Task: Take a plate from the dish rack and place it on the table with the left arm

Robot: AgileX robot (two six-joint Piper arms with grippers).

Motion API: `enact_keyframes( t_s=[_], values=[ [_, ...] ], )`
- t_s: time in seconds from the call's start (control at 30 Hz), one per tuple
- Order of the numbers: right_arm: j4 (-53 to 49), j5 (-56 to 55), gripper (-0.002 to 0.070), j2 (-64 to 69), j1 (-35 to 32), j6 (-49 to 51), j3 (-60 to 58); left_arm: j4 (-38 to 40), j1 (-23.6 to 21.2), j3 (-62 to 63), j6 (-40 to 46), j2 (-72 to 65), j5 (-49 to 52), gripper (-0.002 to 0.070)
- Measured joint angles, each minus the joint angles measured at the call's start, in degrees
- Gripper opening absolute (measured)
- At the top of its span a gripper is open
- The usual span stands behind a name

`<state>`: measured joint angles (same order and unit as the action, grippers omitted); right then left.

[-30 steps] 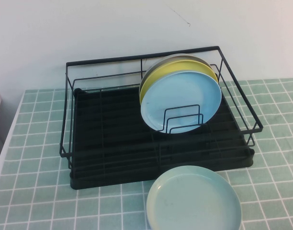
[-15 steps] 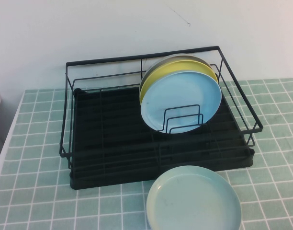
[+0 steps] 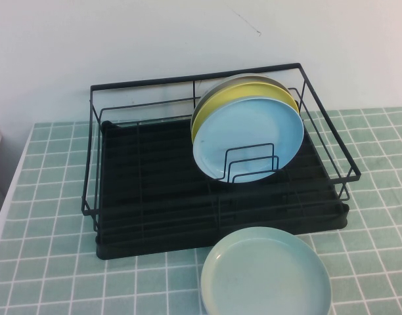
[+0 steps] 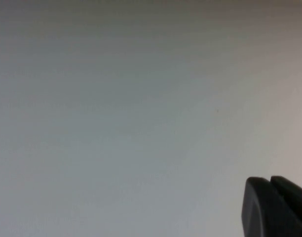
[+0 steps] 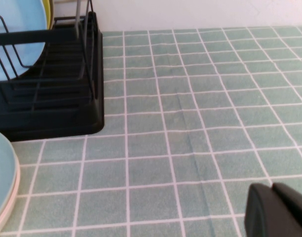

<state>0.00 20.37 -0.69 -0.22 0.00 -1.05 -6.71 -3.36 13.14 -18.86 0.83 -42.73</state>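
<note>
Only the left arm has moved since the earlier frames: plates and rack match throughout.

Sky-blue plate (image 3: 248, 139) stands on edge in the dish rack (image 3: 155, 190), upper centre-right of the high view, tilted back and leaning against a yellow plate (image 3: 217, 105) behind it. A further grey-rimmed plate (image 3: 253, 79) shows as a thin arc behind the yellow one. The blue plate's lower edge sits behind small wire dividers (image 3: 251, 164) on the rack's black slatted base. In the right wrist view the same blue plate (image 5: 18, 34) appears at the upper left of the frame, inside the rack corner (image 5: 67, 84).

On the tiled bench (image 3: 50, 216), a paler mint-green plate (image 3: 265, 272) lies flat at the lower centre-right of the high view, its far rim just in front of the rack's front edge; whether they touch cannot be told. Its edge (image 5: 2, 182) shows at the lower left of the right wrist view.

Left pincer (image 4: 277, 207) shows only as dark fingertips at the lower right of the left wrist view, facing a blank pale surface; it is clenched and grasps nothing. Right pincer (image 5: 279, 210) shows as dark fingertips at the lower right of its wrist view, above bare tiles; the tips lie together, clenched on nothing. Neither arm appears in the high view.
</note>
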Motion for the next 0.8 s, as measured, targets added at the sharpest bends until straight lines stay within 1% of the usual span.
enact_keyframes(
  t_s=[0.1,0.27,0.43,0.5,0.67,0.73,0.8],
  values=[
    [0.00,0.00,-0.0001,0.00,0.00,0.00,0.00,-2.26,0.00,8.87,-1.08,0.10,7.47,-0.0004],
    [0.00,0.00,-0.0001,0.00,0.00,0.00,0.00,-4.60,0.00,20.53,-0.60,-0.71,27.15,-0.0004],
    [0.00,0.00,-0.0001,0.00,0.00,0.00,0.00,-4.81,0.00,26.78,-0.10,-5.54,42.73,-0.0004],
    [0.00,0.00,-0.0001,0.00,0.00,0.00,0.00,-4.66,0.00,28.64,-0.10,-8.53,51.22,-0.0004],
    [0.00,0.00,-0.0001,0.00,0.00,0.00,0.00,-0.46,0.00,32.14,0.47,-17.62,72.96,-0.0004],
    [0.00,0.00,-0.0001,0.00,0.00,0.00,0.00,2.77,0.16,33.24,2.75,-22.17,80.51,-0.0004],
    [0.00,0.00,-0.0001,0.00,0.00,0.00,0.00,6.71,1.17,34.09,8.01,-26.39,85.55,-0.0004]
  ],
)
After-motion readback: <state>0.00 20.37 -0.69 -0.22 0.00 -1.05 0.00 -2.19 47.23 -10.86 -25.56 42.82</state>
